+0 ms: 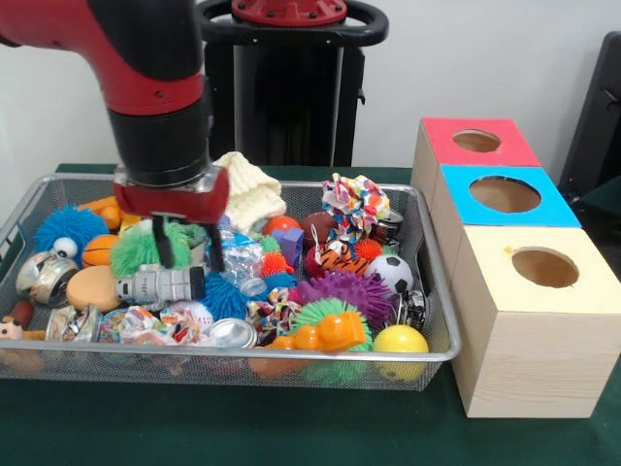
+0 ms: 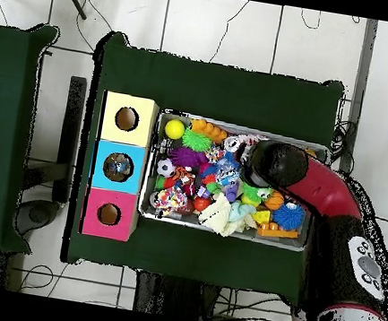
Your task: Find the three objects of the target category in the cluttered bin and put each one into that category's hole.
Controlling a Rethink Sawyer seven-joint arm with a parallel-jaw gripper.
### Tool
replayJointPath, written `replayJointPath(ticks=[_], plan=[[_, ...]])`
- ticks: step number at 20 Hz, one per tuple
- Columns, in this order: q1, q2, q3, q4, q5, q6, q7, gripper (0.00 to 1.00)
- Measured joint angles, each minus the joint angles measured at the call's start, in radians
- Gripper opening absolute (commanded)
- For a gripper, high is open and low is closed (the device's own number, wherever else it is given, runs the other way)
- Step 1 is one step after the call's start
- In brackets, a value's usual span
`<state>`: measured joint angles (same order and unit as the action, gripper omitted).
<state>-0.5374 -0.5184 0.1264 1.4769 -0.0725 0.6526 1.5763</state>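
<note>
The cluttered bin (image 1: 291, 358) is a wide silver wire-mesh basket full of toys; it also shows in the overhead view (image 2: 147, 198). My gripper (image 1: 189, 252) hangs low over its left half, open, with nothing between the fingers. One fingertip (image 1: 165, 252) touches or nearly touches a green spiky ball (image 1: 134, 250); the other is by crumpled clear plastic (image 1: 238, 254). A grey cylinder toy (image 1: 157, 286) lies just below. Three wooden boxes with round holes stand beside the bin: red top (image 1: 441, 136), blue top (image 1: 456, 189), yellow top (image 1: 495, 272). In the overhead view the arm (image 2: 278, 166) hides the gripper.
The bin also holds a blue spiky ball (image 1: 66, 228), a purple spiky ball (image 1: 344, 291), a soccer ball (image 1: 393, 272), a yellow ball (image 1: 400, 340), an orange toy (image 1: 325, 335), a white knitted piece (image 1: 247, 184) and a patterned fabric knot (image 1: 354, 202). A green cloth (image 1: 243, 427) covers the table.
</note>
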Motion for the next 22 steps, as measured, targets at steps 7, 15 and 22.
replayJointPath(ticks=[7, 15, 22], plan=[[-0.011, -0.028, 0.106, 0.034, 0.000, 0.000, 0.000, 1.00], [-0.063, -0.017, 0.204, 0.059, 0.000, 0.002, 0.000, 1.00], [-0.120, 0.006, 0.259, 0.062, -0.033, 0.051, 0.000, 1.00]])
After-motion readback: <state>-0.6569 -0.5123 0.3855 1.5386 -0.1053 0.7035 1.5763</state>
